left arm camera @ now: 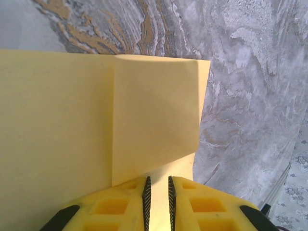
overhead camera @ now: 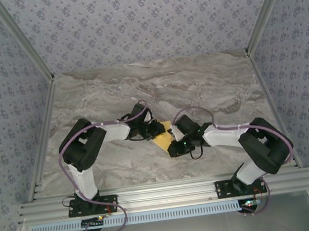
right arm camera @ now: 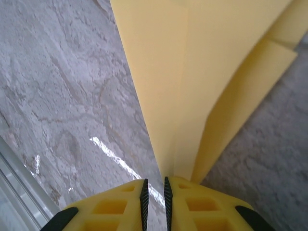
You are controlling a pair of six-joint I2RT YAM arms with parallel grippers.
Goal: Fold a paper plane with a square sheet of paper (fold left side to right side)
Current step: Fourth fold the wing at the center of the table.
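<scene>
The grey-veined marble desk fills the space between patterned walls, and the two arms reach in from its near edge to meet around its middle. The left arm bends in from the left and the right arm from the right, their wrists close together. Between them lies the square sheet of paper, yellow-orange and partly covered by both wrists. In the left wrist view the sheet spreads across the left of the picture, with a flap folded over it whose crease runs straight up from the fingers. The left pincer is drawn almost together, leaving a thin slit, and the paper runs down into that slit, but it is not gripping the sheet. In the right wrist view the sheet rises away from the camera as a long creased strip, lifted off the desk on the right side. The right pincer also shows only a narrow slit; the folded edge comes down to the top of one finger, but I cannot tell whether it is pinched.
</scene>
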